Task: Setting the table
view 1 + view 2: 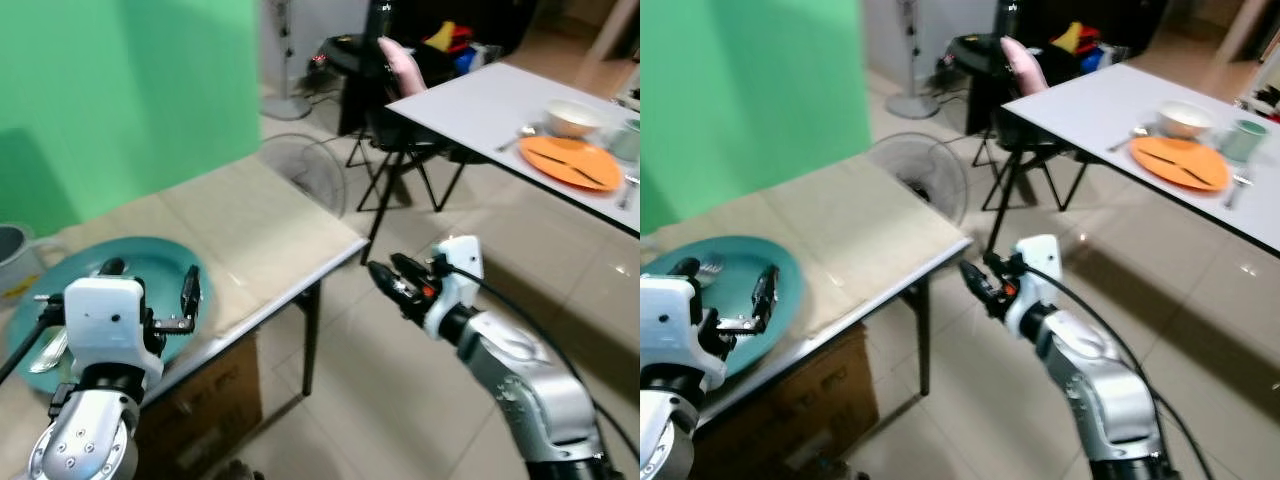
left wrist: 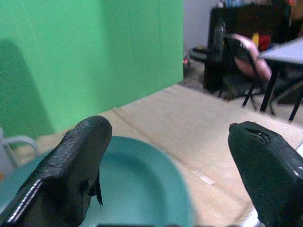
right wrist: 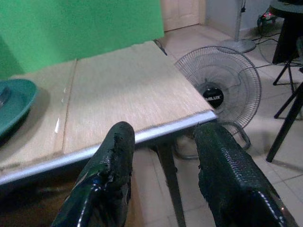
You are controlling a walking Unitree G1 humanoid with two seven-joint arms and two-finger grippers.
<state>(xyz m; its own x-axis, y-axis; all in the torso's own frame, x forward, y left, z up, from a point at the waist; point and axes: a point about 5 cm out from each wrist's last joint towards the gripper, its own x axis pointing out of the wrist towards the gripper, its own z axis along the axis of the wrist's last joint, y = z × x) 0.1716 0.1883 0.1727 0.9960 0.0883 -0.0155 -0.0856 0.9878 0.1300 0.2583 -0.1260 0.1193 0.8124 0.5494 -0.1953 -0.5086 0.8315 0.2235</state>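
Two desks share the job: a near beige wooden desk with a metal edge [image 1: 250, 240] at the robot's left, and a far white desk [image 1: 480, 100] at the right, across a tiled floor [image 1: 400, 360]. On the near desk lies a round teal plate [image 1: 140, 262] with what looks like a metal fork [image 1: 48, 350] resting on its near-left rim; a grey mug [image 1: 12, 255] stands just beyond it to the left. The left gripper [image 1: 150, 300] hovers over the near side of the teal plate, its jaws spread wide and holding nothing. The right gripper [image 1: 385, 278] hangs past the desk's right corner, over the floor, its jaws parted and empty as well. The far desk already looks partly laid: a flat orange plate [image 1: 570, 160] with dark utensils across it, a white bowl [image 1: 572, 117] just behind it, and a pale green cup [image 1: 1243, 138] at its right. A black folding chair with a pink cushion [image 1: 395, 100] and a round floor fan [image 1: 305, 170] stand between the two desks. Judging from this, one place setting is done, while the teal plate stays on the near desk; laying a second setting there seems to be the step in hand.
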